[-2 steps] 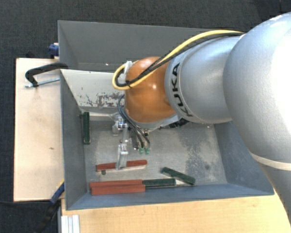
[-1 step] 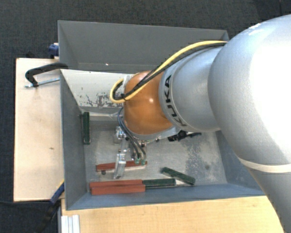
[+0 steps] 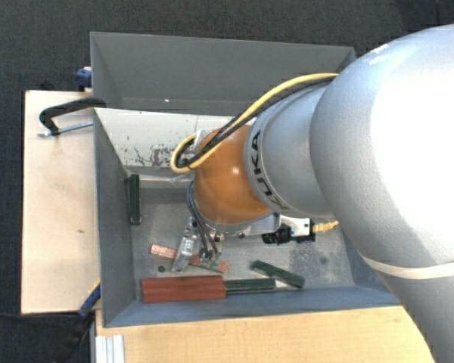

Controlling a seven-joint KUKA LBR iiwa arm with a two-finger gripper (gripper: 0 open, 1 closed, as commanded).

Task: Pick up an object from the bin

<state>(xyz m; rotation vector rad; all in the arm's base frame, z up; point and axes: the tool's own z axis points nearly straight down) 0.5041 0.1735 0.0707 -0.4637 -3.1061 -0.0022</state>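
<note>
The silver arm comes in from the right and bends down into the grey metal bin. Its rounded orange wrist cover hangs above the middle of the bin floor, with a yellow cable looping over it. Below the cover the jaws are down close to the floor, in the near left part of the bin. Whether they are spread or pressed together cannot be told, nor whether anything sits between them.

Two small things lie nearest to the jaws. A short pinkish copper-coloured piece is just beside them on the left. A small reddish bit with a green edge lies at their near right side, so close that touching or apart cannot be told.

Along the near wall lies a long red-brown rectangular block, just nearer than the jaws. A thin dark green strip runs on from its right end in the same line. Right of that, a shorter dark green flat bar lies tilted on the floor. Well apart from these, a dark green flat bar lies lengthwise by the left wall, running from near to far.
</note>
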